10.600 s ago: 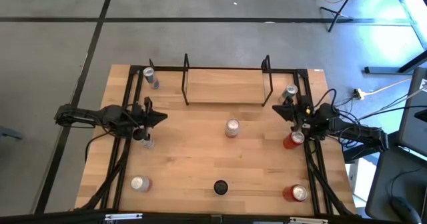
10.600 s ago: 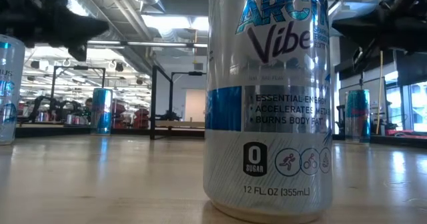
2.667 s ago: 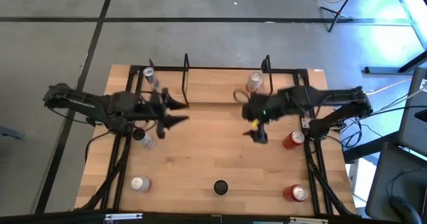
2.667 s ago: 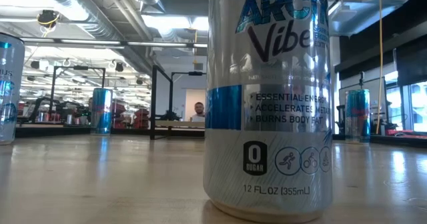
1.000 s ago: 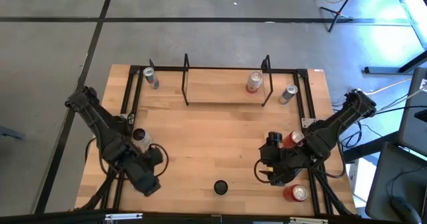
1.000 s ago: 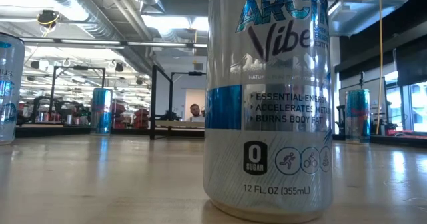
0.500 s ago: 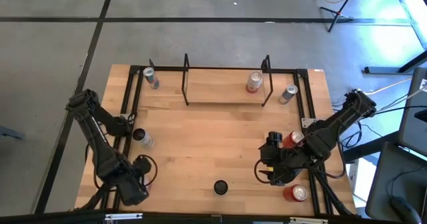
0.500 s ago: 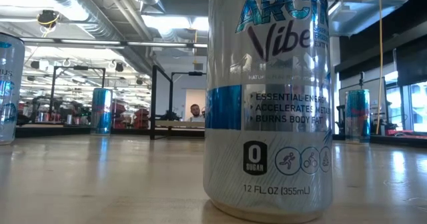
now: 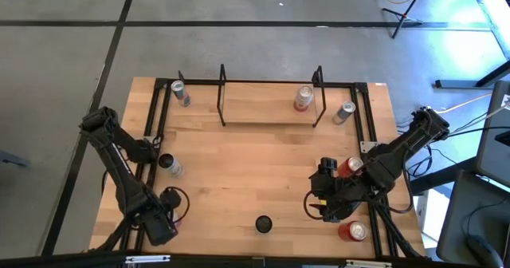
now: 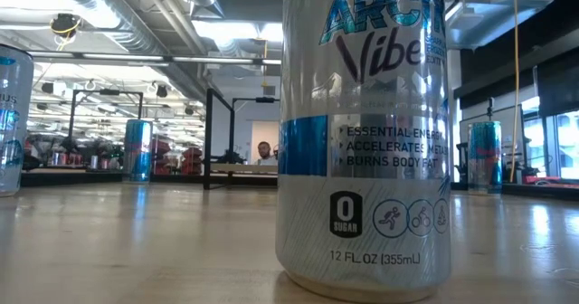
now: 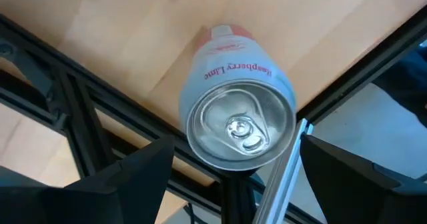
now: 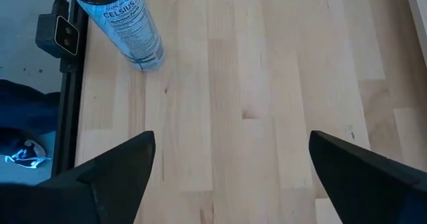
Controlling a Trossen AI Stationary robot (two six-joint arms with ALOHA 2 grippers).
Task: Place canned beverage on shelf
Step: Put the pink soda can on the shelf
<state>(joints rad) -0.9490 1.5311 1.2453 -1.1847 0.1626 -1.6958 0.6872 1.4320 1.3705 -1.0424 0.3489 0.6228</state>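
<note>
While the left end effector (image 9: 162,224) hangs over the near left corner of the bench (image 9: 239,172), its dark fingers (image 11: 127,177) stand wide apart on either side of a pale can (image 11: 237,104) seen from above. That can is a smooth cylinder with a round silver lid and pull tab; it stands upright on the light wood next to a black rail (image 11: 80,117). No finger touches it.

The right end effector (image 9: 319,202) sits high over the near right part of the bench, fingers (image 12: 117,171) also spread, with only bare wood grain between them. A slim blue-and-silver can (image 12: 123,21) stands beyond them at the bench edge.

The shelf (image 9: 271,108), a narrow light-wood plank with a black wire frame at each end, lies along the far side. One can with red print (image 9: 303,98) stands upright on its right end.

Other cans stand on the bench: one at the far left corner (image 9: 180,92), one just right of the shelf (image 9: 345,111), one at the left rail (image 9: 169,164), two red ones near the right rail (image 9: 347,167) (image 9: 352,231), and one at the near edge (image 9: 263,223).
</note>
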